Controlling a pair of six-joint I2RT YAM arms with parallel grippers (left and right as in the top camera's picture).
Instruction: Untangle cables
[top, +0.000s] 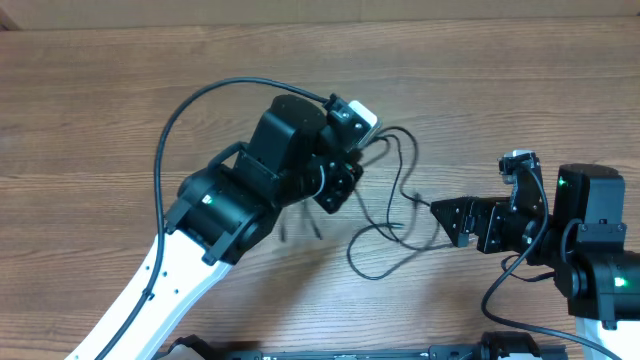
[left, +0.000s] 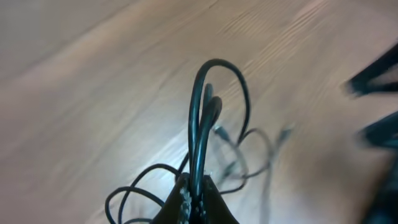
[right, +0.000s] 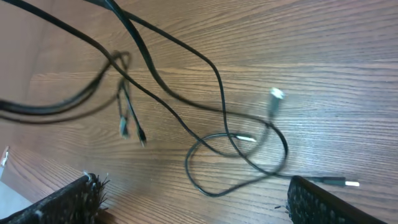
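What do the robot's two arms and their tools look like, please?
The left arm and right arm are angular black housings on white tubular links, each showing small green lights. A thick black wire loops along the left one to a silver wrist camera. The black left tool and right tool have serrated pads.

The overhead view looks straight down on the tabletop (top: 100, 80) from high up. The left wrist view peers closely past the left hand (left: 196, 183); the right wrist view looks down from well above the table. All three share the cables (top: 395, 232).
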